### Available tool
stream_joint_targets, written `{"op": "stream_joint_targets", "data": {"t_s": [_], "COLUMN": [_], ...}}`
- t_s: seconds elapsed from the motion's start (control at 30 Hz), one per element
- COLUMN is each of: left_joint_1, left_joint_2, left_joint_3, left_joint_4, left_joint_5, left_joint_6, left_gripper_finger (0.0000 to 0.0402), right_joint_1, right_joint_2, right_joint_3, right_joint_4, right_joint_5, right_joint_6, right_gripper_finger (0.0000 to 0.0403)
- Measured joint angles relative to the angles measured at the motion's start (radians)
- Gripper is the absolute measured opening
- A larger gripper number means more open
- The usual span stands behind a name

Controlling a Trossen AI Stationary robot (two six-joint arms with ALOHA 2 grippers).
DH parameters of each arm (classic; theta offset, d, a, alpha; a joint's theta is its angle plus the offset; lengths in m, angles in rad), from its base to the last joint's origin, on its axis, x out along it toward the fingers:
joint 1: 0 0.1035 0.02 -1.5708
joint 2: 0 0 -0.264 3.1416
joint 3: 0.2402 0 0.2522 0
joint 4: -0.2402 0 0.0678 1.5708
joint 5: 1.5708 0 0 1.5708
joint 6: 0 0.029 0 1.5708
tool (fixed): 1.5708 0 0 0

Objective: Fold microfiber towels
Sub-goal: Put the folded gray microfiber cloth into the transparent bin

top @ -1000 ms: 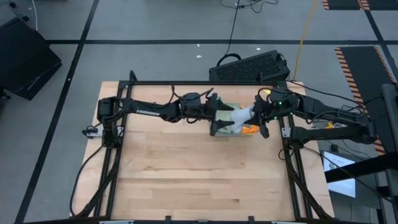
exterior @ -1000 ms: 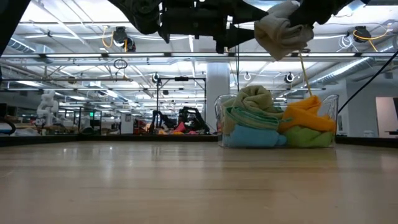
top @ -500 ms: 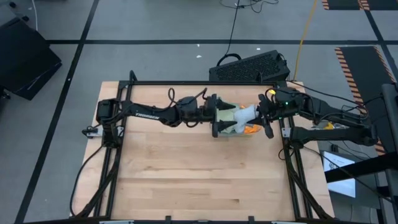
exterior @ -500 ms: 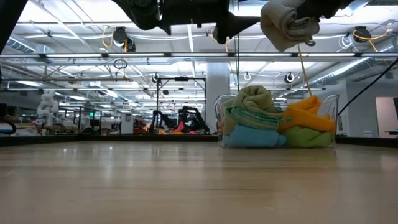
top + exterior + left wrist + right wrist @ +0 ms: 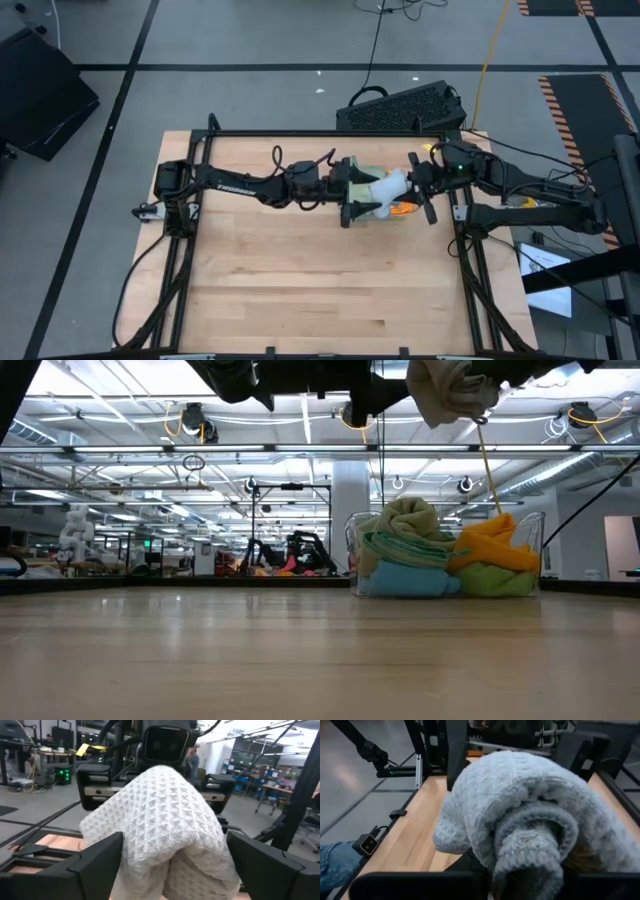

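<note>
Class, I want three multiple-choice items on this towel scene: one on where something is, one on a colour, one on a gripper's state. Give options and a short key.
1. Where are the towels not yet picked up?
A. Spread flat on the table
B. Heaped in the clear tray
C. On the floor

2. What colour is the lifted towel?
A. Light grey
B. Orange
C. Bright blue

3. How is the left gripper?
A. Shut on the towel
B. Out of view
C. Open, fingers either side of the towel

Key: B, the low view shows the pile inside the tray; A, both wrist views show pale grey cloth; C, its fingers stand wide while the right gripper holds the towel.
</note>
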Motion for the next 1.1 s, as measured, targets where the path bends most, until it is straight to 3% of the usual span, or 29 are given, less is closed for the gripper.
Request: {"op": "stream_joint_targets", "data": {"t_s": [0.47,0.7,1.0,1.1], "left_joint_1": [0.024,0.009,-0.017,-0.017], "left_joint_2": [0.096,0.072,0.057,0.057], "left_joint_3": [0.001,0.000,-0.003,-0.003], "left_joint_4": [0.154,0.150,0.156,0.169], "left_joint_5": [0.087,0.048,0.040,-0.007], "left_joint_6": [-0.019,0.072,0.072,0.072], "left_gripper_finger": [0.0342,0.0342,0.0342,0.0342], "right_joint_1": [-0.001,-0.001,-0.028,-0.032], "right_joint_2": [-0.001,-0.009,-0.047,-0.050], "right_joint_3": [-0.006,-0.006,-0.006,-0.006], "right_joint_4": [0.027,0.018,0.027,0.030], "right_joint_5": [-0.021,-0.020,0.001,0.003], "right_joint_6": [-0.003,-0.003,0.005,0.005], "right_gripper_finger": [0.0038,0.0038,0.0038,0.0038]}}
